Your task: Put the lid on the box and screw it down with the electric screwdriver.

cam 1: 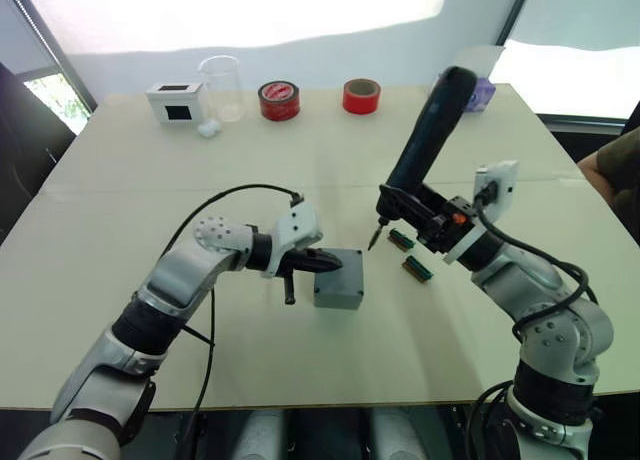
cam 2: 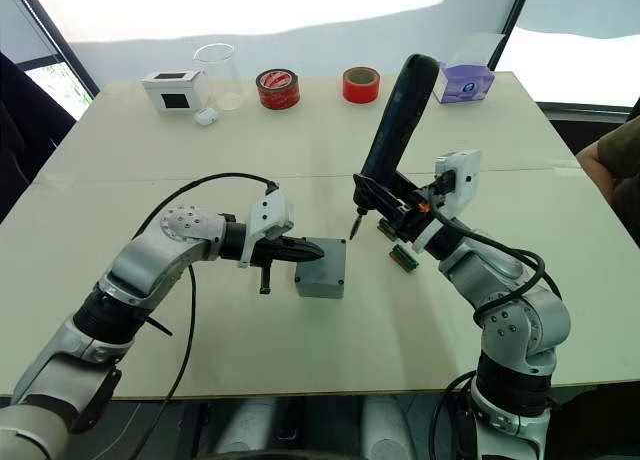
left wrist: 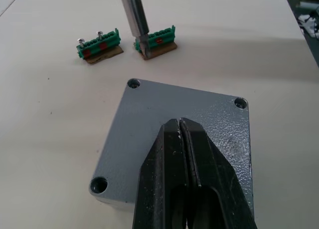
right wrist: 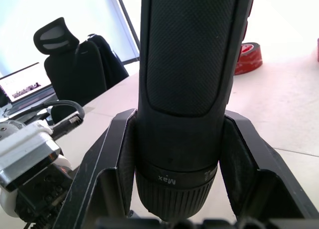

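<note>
On the pale bench (cam 1: 120, 230) the grey box (cam 1: 338, 290) sits near the middle with the lid (left wrist: 164, 134) already seated on top of it, its flat face up and screw holes showing at the corners. The left end effector (cam 1: 325, 263) rests over the left part of the lid with its two black fingers (left wrist: 167, 174) pressed together, closed on nothing. The right end effector (cam 1: 425, 223) is clamped around the lower body of the electric screwdriver (cam 1: 425, 140), one finger on each side of the barrel; the tool leans with its butt up and away and its thin metal bit (cam 1: 374, 237) pointing down, hanging above the bench just to the right of the box, by its far right corner. Two small green terminal strips (left wrist: 99, 40) lie on the bench to the right of the box, the bit close to one of them. Along the far edge stand a white box with a black window (cam 1: 178, 101), a clear beaker (cam 1: 222, 85) and two red tape rolls (cam 1: 279, 100).
</note>
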Robot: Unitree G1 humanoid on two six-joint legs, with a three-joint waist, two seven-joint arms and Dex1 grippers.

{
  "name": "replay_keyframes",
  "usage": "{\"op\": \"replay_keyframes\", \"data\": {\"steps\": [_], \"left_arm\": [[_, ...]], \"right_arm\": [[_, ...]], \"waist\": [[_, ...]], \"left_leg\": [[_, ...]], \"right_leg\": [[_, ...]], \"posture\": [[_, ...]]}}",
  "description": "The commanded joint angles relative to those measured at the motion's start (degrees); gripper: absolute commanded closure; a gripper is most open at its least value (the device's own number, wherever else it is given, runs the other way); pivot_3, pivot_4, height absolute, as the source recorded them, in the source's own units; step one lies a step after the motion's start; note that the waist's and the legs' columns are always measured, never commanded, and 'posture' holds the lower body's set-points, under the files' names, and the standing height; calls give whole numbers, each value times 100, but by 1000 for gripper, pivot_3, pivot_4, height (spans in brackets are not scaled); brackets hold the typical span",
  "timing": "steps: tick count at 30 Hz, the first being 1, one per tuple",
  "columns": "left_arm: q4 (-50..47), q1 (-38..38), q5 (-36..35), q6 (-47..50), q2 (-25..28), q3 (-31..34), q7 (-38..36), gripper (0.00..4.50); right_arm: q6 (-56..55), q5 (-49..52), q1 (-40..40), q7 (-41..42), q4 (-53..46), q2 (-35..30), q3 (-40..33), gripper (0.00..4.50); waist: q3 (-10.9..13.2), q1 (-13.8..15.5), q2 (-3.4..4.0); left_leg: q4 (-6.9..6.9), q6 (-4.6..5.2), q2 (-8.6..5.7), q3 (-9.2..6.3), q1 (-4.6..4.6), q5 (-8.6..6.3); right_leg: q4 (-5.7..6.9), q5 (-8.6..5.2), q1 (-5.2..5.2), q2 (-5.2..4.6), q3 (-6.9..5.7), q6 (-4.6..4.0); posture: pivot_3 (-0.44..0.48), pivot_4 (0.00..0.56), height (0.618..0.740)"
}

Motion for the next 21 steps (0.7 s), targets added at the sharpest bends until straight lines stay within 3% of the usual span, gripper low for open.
{"op": "replay_keyframes", "data": {"steps": [1, 21], "left_arm": [[47, -58, 209, -200, 23, -26, -39, 4500], [187, 69, 499, -314, -145, -3, 80, 4500]], "right_arm": [[-448, -64, -30, 37, -276, -92, 192, 2721], [-1689, -1219, 474, 461, 219, -662, 1396, 2721]], "waist": [[0, 12, 0], [-3, 19, -6]], "left_leg": [[0, 0, 0, 0, 0, 0], [2, 1, 1, -1, 26, 0]], "right_leg": [[0, 0, 0, 0, 0, 0], [-10, -2, 25, 0, -1, 0]], "posture": [[0, 150, 740], [0, 150, 740]]}}
